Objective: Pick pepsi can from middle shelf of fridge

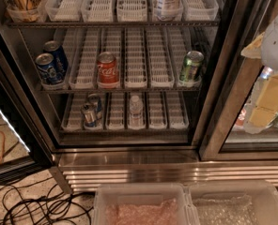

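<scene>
The fridge (143,171) stands open in front of me. Its middle shelf (135,64) carries white lane trays. Two dark blue pepsi cans stand at the shelf's far left, one in front (47,69) and one behind it (58,55). A red Coca-Cola can (108,69) stands left of centre and a green can (191,66) at the right end. My gripper (269,95), white and pale yellow, hangs at the right edge of the view in front of the closed right glass door, far from the pepsi cans and holding nothing that I can see.
The lower shelf holds two cans (90,111) and a small water bottle (136,108). The top shelf holds a bottle (167,1). The open left door (10,139) juts out. Two clear bins (143,205) sit below, and cables (31,205) lie on the floor.
</scene>
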`<state>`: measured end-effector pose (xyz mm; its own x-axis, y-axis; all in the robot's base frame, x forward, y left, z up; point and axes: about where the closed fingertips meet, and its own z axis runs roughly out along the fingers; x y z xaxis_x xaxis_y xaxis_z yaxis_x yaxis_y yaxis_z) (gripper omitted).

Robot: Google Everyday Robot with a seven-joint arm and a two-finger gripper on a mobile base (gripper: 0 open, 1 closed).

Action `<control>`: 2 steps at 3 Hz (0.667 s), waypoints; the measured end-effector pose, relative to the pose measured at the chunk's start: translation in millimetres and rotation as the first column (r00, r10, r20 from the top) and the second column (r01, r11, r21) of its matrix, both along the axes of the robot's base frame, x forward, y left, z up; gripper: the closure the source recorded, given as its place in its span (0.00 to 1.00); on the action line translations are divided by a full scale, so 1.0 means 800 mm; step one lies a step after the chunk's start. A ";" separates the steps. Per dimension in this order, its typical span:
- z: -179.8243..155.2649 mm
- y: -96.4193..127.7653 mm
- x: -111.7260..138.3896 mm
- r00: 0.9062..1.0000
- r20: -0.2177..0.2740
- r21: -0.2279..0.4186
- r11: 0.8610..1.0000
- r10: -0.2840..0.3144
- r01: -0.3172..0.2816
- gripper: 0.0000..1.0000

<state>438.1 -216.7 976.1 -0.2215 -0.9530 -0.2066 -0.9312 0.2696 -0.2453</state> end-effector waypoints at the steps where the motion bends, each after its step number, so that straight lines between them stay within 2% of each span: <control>1: 0.000 0.005 0.003 1.000 0.012 0.009 1.000 -0.006 0.006 0.00; 2: -0.007 0.025 -0.002 1.000 -0.012 0.037 0.999 -0.001 0.002 0.00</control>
